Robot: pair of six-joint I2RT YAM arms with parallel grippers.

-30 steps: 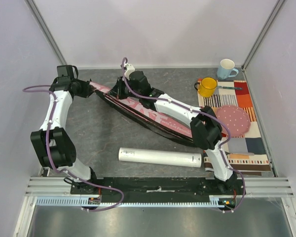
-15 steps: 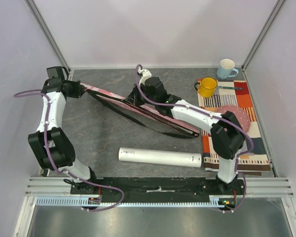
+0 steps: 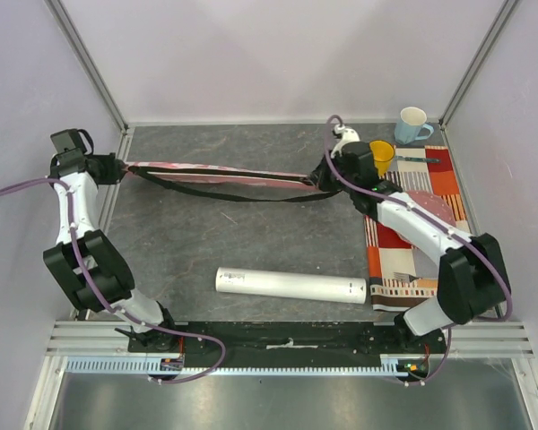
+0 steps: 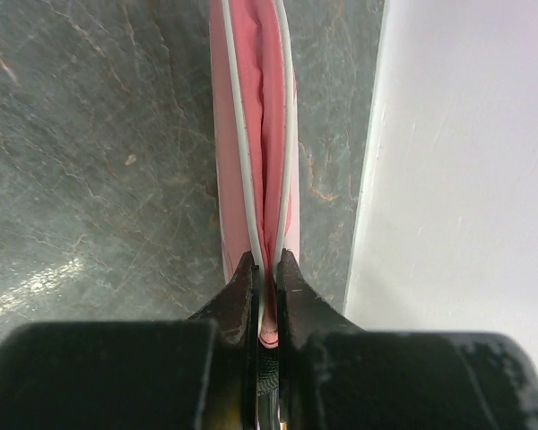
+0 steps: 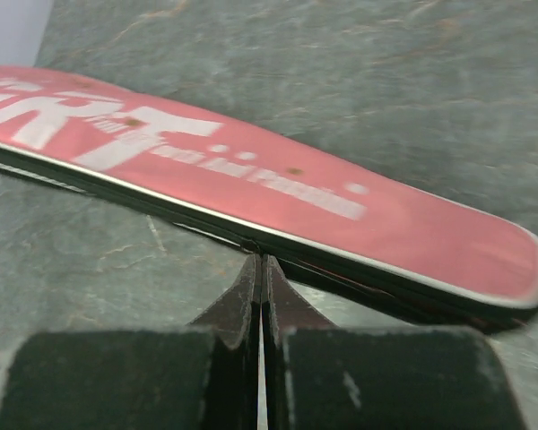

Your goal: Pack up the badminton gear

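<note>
Top external, racket bag [image 3: 224, 172] pinched by left hand [image 3: 118, 167], right hand [image 3: 320, 178]

Item count in view: one pink racket bag [image 3: 215, 172] with one black strap [image 3: 224, 195], one long white tube [image 3: 290, 285], two cups (one yellow cup [image 3: 383, 154], one pale blue cup [image 3: 413, 124]), one striped orange cloth [image 3: 433, 186], and two robot arms (left arm [image 3: 76, 215], right arm [image 3: 412, 219]).

Bright, even light — right wrist view slightly blurred.
</note>
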